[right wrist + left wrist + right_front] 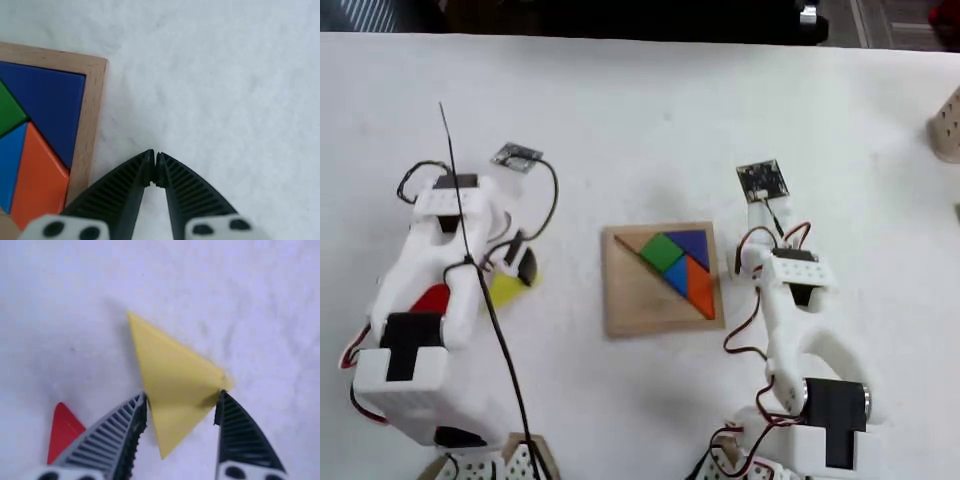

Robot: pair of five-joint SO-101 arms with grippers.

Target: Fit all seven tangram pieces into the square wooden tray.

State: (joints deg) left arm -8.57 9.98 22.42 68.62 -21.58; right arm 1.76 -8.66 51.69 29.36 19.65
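The square wooden tray lies mid-table and holds a green piece, a dark blue piece, a light blue piece and an orange piece. A yellow triangle lies flat on the table left of the tray. My left gripper is shut on it, one fingertip on each side edge. A red piece lies close by, also seen beside the left arm. My right gripper is shut and empty, over bare table just outside the tray's rim.
Two small circuit boards lie behind the arms, with cables trailing from them. A thin black cable crosses the left arm. A pale wooden object stands at the far right edge.
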